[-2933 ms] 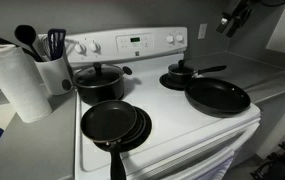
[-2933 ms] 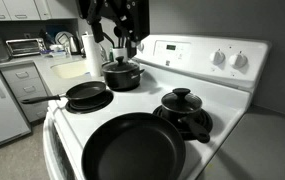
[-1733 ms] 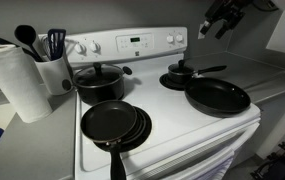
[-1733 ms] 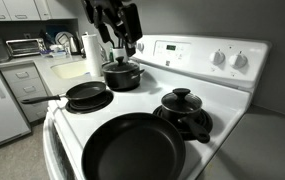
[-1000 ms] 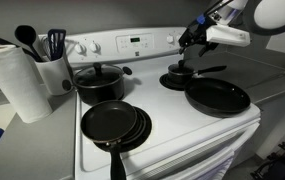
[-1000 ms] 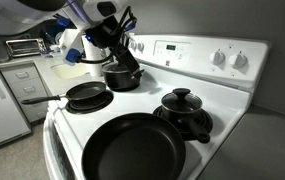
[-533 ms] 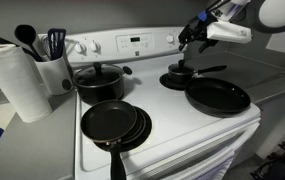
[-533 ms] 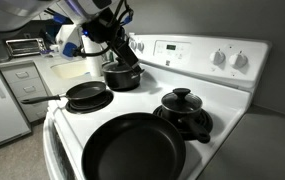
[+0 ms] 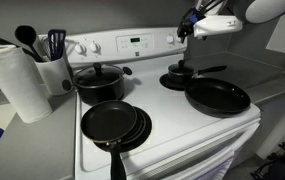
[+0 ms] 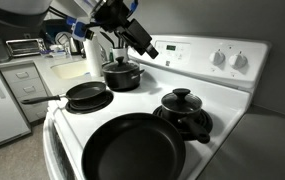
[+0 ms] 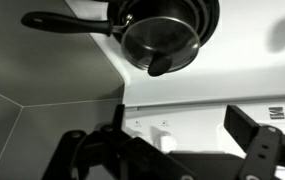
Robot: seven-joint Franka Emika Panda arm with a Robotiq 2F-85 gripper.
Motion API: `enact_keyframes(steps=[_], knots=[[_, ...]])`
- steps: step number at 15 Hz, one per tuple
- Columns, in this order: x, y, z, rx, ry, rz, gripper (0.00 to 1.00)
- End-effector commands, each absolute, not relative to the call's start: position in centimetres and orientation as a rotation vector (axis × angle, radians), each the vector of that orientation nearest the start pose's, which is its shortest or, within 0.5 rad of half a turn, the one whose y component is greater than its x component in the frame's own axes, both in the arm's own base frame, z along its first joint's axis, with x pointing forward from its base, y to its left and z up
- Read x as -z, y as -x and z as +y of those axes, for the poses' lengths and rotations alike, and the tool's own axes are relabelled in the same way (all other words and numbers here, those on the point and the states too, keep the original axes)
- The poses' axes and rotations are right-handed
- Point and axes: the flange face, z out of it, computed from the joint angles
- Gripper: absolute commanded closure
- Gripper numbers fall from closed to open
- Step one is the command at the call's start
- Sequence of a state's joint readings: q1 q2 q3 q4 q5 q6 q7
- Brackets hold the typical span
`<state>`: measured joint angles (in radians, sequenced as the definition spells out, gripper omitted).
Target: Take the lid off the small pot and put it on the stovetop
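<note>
I am hovering the gripper (image 9: 187,24) high over the stovetop (image 9: 164,102), its fingers spread wide apart and empty. The lid (image 11: 162,38) is sitting on the small pot (image 9: 181,80), lying below and ahead of the gripper, so I am judging a forward descent next.

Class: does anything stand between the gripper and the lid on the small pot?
Nothing visible does. The gripper, jaws apart, hangs above the lid on the small pot; only open air lies between.
</note>
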<state>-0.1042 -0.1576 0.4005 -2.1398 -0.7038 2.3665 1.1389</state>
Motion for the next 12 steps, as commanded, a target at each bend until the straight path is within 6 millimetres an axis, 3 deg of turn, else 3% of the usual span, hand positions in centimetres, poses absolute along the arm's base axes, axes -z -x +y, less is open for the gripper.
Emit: enact_keyframes(steps=[1,3,6,7,9,12], knots=[[-50.1,-56.5,16.9,1.038,3.297,0.78,0.0],[-48.3,-58.8,17.2,0.85,3.426,0.822,0.0],[-46.3,-62.1,17.6,0.544,3.424,0.848,0.0],[-47.0,-59.5,17.1,0.701,3.418,0.857,0.0],[-45.8,-60.7,17.2,0.67,3.421,0.861,0.0],[-46.1,-59.9,17.5,0.664,3.409,0.862,0.0]])
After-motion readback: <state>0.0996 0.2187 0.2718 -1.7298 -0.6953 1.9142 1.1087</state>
